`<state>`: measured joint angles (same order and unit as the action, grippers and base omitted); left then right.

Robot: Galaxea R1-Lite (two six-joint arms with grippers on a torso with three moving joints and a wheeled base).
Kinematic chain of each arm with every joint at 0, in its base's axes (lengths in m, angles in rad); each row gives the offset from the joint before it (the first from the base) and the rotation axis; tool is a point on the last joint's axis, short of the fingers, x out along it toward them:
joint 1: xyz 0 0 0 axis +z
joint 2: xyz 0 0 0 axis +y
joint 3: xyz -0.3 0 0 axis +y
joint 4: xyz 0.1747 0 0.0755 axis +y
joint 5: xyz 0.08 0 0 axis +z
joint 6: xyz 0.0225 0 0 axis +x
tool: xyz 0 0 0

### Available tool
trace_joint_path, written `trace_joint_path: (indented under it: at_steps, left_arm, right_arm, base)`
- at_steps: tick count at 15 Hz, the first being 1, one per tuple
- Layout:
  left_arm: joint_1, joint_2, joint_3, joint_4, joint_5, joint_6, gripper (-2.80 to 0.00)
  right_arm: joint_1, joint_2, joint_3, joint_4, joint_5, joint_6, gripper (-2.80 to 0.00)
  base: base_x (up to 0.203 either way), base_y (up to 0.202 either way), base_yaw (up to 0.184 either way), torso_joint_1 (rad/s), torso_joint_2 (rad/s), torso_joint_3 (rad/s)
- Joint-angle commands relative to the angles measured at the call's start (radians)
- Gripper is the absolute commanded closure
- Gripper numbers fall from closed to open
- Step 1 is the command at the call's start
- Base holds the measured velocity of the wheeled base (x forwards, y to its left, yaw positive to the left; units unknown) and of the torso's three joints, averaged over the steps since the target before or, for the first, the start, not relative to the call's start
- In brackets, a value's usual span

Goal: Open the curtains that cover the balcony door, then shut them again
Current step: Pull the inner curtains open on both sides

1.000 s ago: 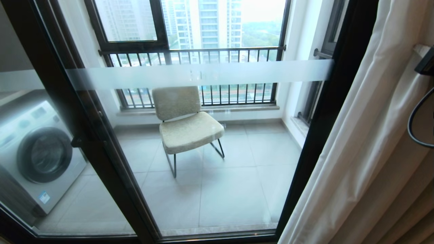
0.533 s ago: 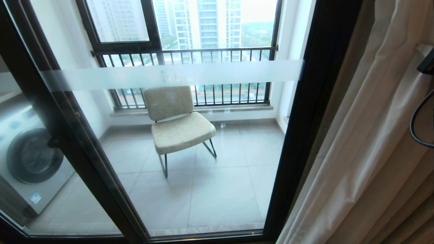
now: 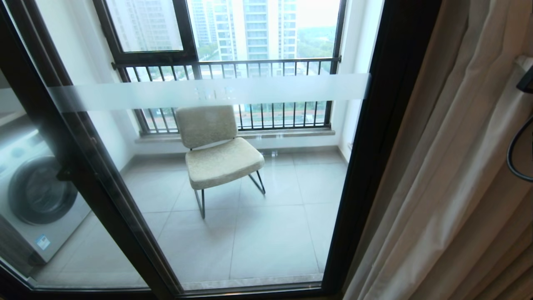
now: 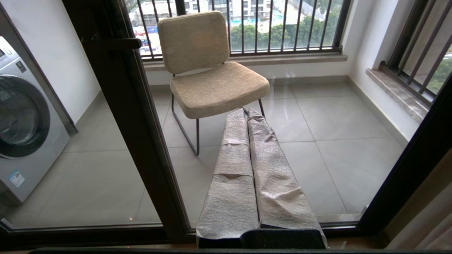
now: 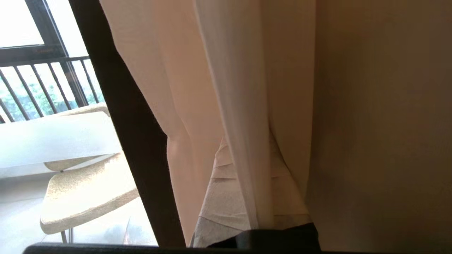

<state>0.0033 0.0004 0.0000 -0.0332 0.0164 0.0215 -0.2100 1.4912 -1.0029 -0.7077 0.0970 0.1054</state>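
1. Right wrist view, nearest first: the right claw (image 5: 247,148) is clenched on a fold of the curtains (image 5: 240,88). The white sheer layer runs down between its wrapped fingers (image 5: 219,197), and the thick beige layer fills the space on the far side of it.

2. Left claw (image 4: 247,111) is clenched on nothing. It points at the glass, well apart from any fabric, and looks parked.

3. Head view: the curtains (image 3: 449,175) are bunched at the right edge of the scene, just beside the black frame of the balcony door (image 3: 258,233). The glass is uncovered across almost its full width.

4. Through the glass: a chair (image 3: 216,150) stands on the tiled balcony floor, and a washing machine (image 3: 37,196) sits to the left. The window railing (image 3: 233,62) and tower blocks lie beyond.

5. Judgement: the opening half looks done or nearly so. The step in hand is still the opening, drawing the gathered fabric aside to the right.

6. To do it well:
   - Keep the grip high on the fold and draw sideways, along the line of the rail, not downward.
   - Check that both layers come along. I cannot tell whether the thick layer is pinched or only the sheer.
   - Move steadily, since thin fabric may slip out of wrapped fingers if jerked.
   - Keep the dangling black cable (image 3: 516,154) at the right edge clear of the folds.
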Motion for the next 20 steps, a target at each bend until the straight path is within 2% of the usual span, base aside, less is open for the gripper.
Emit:
trace_joint_path:
  at_steps: [1,4,9,13,17,20]
  left_arm:
    - [0.001,0.0,0.0,-0.001,0.0,0.0,0.0]
    - [0.0,0.0,0.0,-0.001,0.0,0.0,0.0]
    - [0.001,0.0,0.0,-0.001,0.0,0.0,0.0]
    - [0.0,0.0,0.0,-0.001,0.0,0.0,0.0]
    - [0.001,0.0,0.0,-0.001,0.0,0.0,0.0]
    - [0.001,0.0,0.0,-0.001,0.0,0.0,0.0]
  right_arm:
    - [-0.008,-0.006,-0.002,-0.007,0.001,0.0,0.0]
    - [-0.028,-0.004,-0.003,-0.01,0.001,0.0,0.0]
    - [-0.121,0.056,-0.067,-0.001,0.001,0.001,0.0]
    - [-0.22,0.139,-0.15,-0.001,0.003,0.002,0.0]
    - [-0.364,0.266,-0.267,-0.007,0.004,0.002,0.0]
    - [-0.442,0.34,-0.327,-0.006,0.003,0.002,0.0]
  base:
    - [0.0,0.0,0.0,0.0,0.0,0.0]
    - [0.0,0.0,0.0,0.0,0.0,0.0]
    - [0.0,0.0,0.0,0.0,0.0,0.0]
    - [0.0,0.0,0.0,0.0,0.0,0.0]
    - [0.0,0.0,0.0,0.0,0.0,0.0]
    - [0.0,0.0,0.0,0.0,0.0,0.0]
